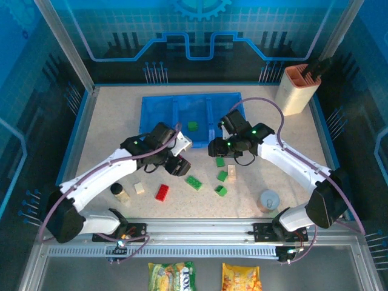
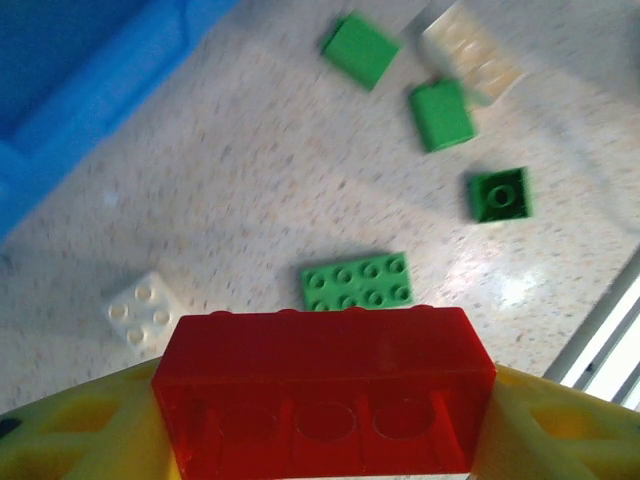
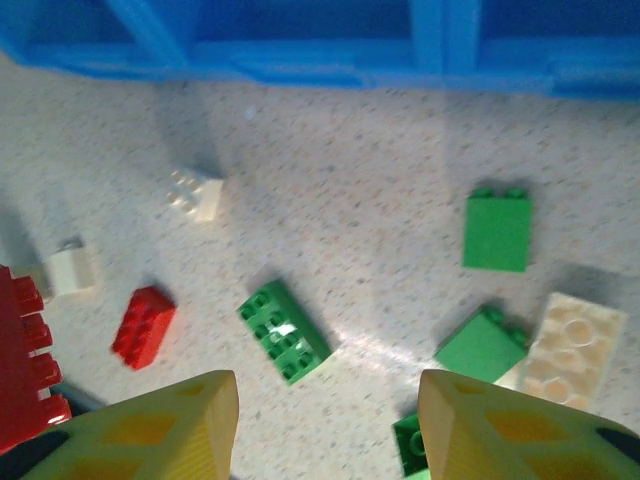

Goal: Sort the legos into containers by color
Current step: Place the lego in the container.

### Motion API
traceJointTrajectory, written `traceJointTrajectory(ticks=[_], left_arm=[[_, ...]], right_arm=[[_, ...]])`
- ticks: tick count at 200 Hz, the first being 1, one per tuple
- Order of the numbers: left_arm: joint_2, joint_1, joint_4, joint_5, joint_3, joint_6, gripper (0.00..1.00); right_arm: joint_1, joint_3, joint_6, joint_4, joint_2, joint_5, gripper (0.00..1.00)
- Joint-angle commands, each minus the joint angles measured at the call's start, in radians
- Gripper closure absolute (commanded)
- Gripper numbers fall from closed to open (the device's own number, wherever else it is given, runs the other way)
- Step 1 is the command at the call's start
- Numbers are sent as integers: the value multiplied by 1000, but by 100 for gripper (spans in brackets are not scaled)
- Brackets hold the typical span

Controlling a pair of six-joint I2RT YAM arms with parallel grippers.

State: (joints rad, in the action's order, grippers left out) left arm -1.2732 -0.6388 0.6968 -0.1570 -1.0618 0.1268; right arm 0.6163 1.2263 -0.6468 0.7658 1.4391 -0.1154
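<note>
Transport: the left gripper [image 2: 320,415] clenches 1 oblong red plastic brick [image 2: 322,365] — next, it should probably go nearby, onto the table. The right gripper [image 3: 328,395] hangs empty, jaws apart.

This is a robotics lab cell: a speckled table [image 1: 109,127] enclosed by aluminium frame posts [image 1: 65,48] and blue panels [image 1: 200,30] printed with gear and circuit drawings, two robot arms [image 1: 91,182] bolted at its near edge.

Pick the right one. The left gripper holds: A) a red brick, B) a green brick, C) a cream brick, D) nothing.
A: the left wrist view shows the left gripper with a red brick wedged between its yellow fingers.
</note>
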Motion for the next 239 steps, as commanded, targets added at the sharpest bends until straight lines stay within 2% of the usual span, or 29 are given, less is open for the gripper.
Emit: traceJointTrajectory(ticks=[1, 28, 73, 113, 148, 197, 239], left_arm=[[78, -10, -77, -128, 37, 133, 50], [143, -20, -111, -248, 98, 260, 51], [233, -30, -149, -262, 176, 369, 51], [274, -31, -189, -259, 214, 378, 50], [281, -30, -197, -263, 221, 382, 50], [287, -30, -194, -256, 221, 378, 49], [284, -31, -189, -251, 220, 376, 47]], right_arm=[[-13, 44, -45, 44, -13, -182, 48], [0, 66, -88, 28, 14, -316, 49], [27, 69, -132, -17, 18, -407, 48], [97, 106, -121, -24, 58, -469, 42], [156, 140, -115, -8, 106, -470, 41], [207, 132, -137, -40, 139, -484, 45], [212, 116, -158, -63, 133, -489, 51]])
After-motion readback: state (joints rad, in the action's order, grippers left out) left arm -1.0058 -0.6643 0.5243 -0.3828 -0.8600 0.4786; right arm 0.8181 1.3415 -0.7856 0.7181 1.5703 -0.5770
